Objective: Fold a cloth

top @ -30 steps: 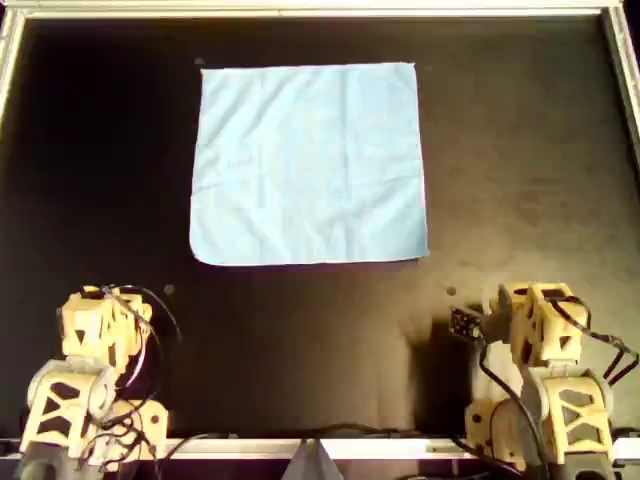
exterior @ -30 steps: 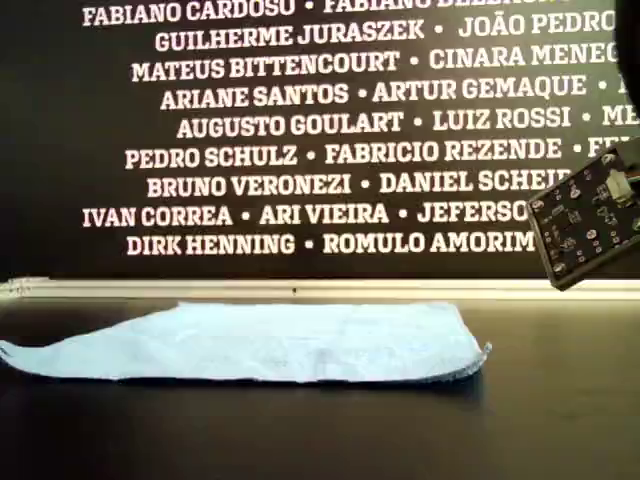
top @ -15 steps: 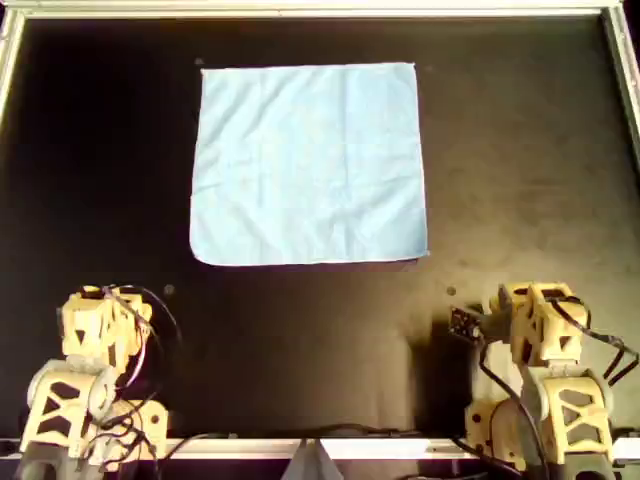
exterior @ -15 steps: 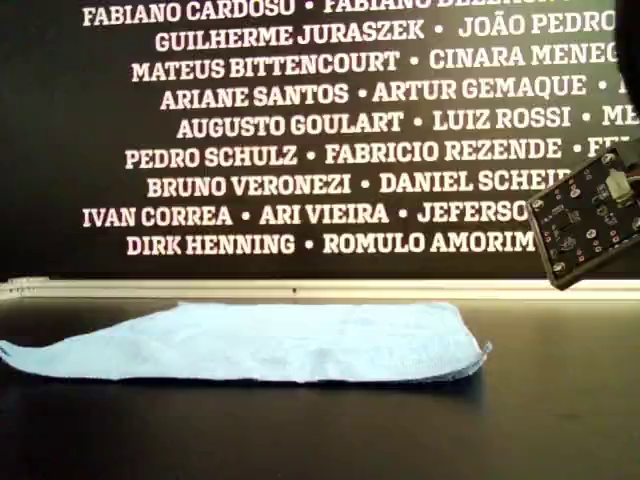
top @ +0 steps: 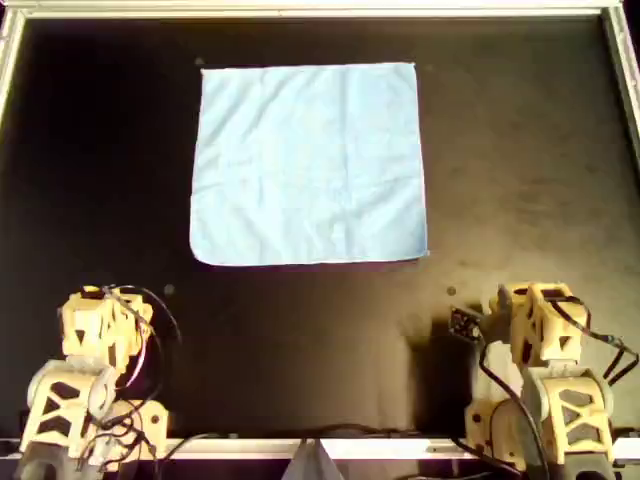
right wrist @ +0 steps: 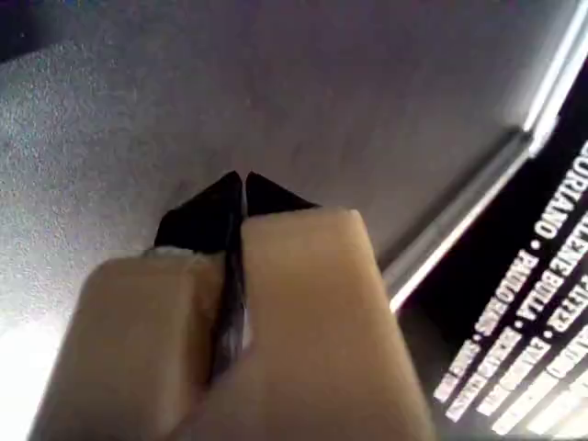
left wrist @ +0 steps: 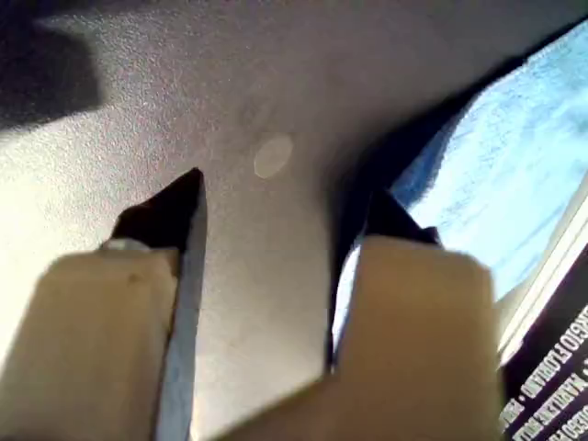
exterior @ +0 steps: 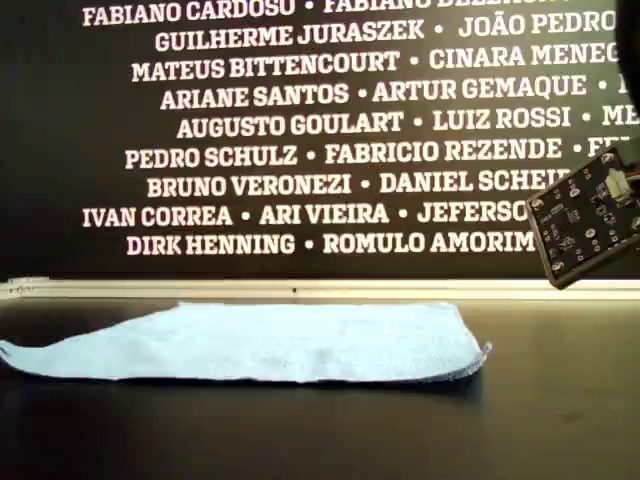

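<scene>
The light blue cloth (top: 308,165) lies flat and spread out as a square on the black table, toward the far side; in the exterior view (exterior: 270,342) it shows as a low flat sheet. My first gripper (left wrist: 289,188) is open and empty, low over the bare table, with a corner of the cloth (left wrist: 514,184) just beside one finger. My second gripper (right wrist: 243,176) is shut and empty over bare table, with no cloth in its view. Two yellow arms sit folded at the near edge, one at the overhead view's left (top: 98,335) and one at its right (top: 535,330).
A metal rail (top: 300,8) frames the table's far edge. A black wall with white names (exterior: 300,130) stands behind it. A small circuit board (exterior: 585,220) on an arm hangs at the exterior view's right. A small round mark (left wrist: 273,154) is on the table.
</scene>
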